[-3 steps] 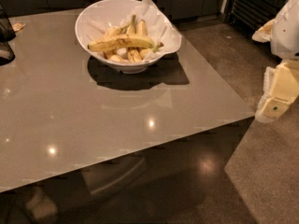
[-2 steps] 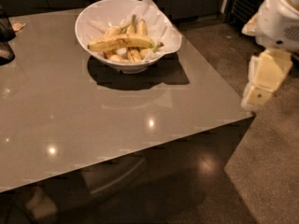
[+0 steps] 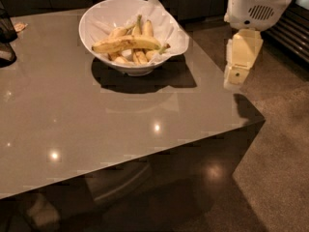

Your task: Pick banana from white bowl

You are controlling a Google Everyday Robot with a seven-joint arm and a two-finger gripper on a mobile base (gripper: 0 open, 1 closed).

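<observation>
grey glossy table [image 3: 120, 129] | dark object [image 3: 6, 30], maybe a cup, at left edge

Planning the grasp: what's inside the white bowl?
Crumpled white paper, the banana lying across shorter bananas; the white bowl's bottom is covered. The gripper hangs off the table's right edge.

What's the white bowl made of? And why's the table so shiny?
The white bowl looks like glazed ceramic or hard plastic: smooth, glossy. The table seems polished, perhaps lacquer or glass, since light spots mirror in it. The gripper hangs beside the table's right edge.
</observation>
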